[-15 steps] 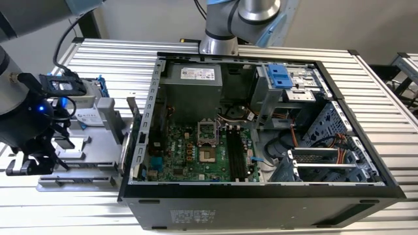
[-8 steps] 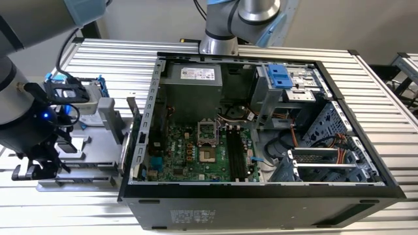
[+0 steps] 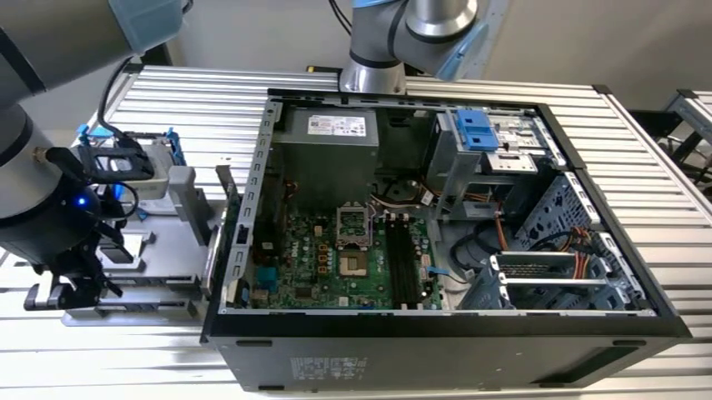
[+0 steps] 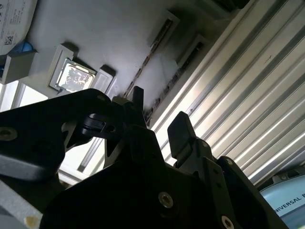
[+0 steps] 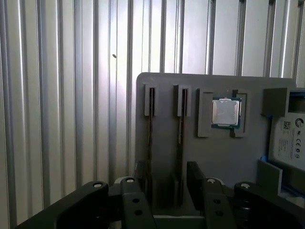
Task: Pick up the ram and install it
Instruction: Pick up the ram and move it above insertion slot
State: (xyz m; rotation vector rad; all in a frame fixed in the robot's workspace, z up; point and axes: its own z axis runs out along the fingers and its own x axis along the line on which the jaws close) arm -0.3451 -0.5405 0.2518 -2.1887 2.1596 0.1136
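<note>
Ribbed metal table (image 5: pixel 57 95) carries a grey holder (image 5: pixel 224 152); the ram (image 5: pixel 181 124) stands on edge in one slot, a second stick (image 5: pixel 151 119) just beside it; gripper (image 5: pixel 167 168) hangs close above, fingers (image 5: pixel 195 176) spread apart, grasping nothing; open computer case (image 3: pixel 445 329) lies alongside.

A ribbed aluminium table (image 3: pixel 189 92) is seen spread across the exterior view, and its long slats are caught by bright light in both wrist views. A plain pale wall (image 3: pixel 601 42) is made out behind it. A second slatted table (image 3: pixel 695 112) is glimpsed at the exterior view's right, across a dark gap.
</note>
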